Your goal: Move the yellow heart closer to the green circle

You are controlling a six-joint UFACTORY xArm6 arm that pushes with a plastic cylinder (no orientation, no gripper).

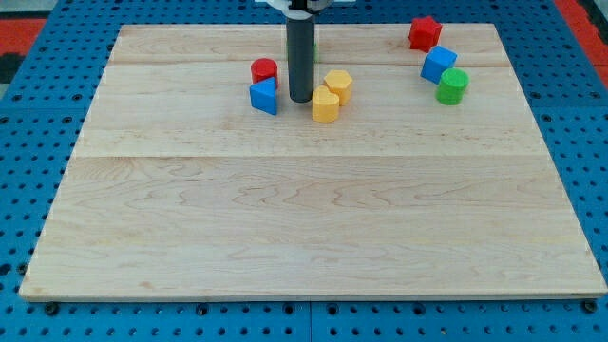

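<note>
The yellow heart (pixel 326 105) lies near the view's top centre of the wooden board (pixel 313 228). A yellow hexagon (pixel 338 84) touches it just above and to the right. The green circle (pixel 453 85) stands far to the right, near the board's top right. My tip (pixel 301 99) rests on the board just left of the yellow heart, between it and the blue triangle (pixel 265 95). A green block behind the rod is mostly hidden.
A red cylinder (pixel 264 69) sits above the blue triangle. A blue block (pixel 438 64) touches the green circle's upper left. A red star (pixel 425 32) lies at the top right. A blue pegboard (pixel 28 142) surrounds the board.
</note>
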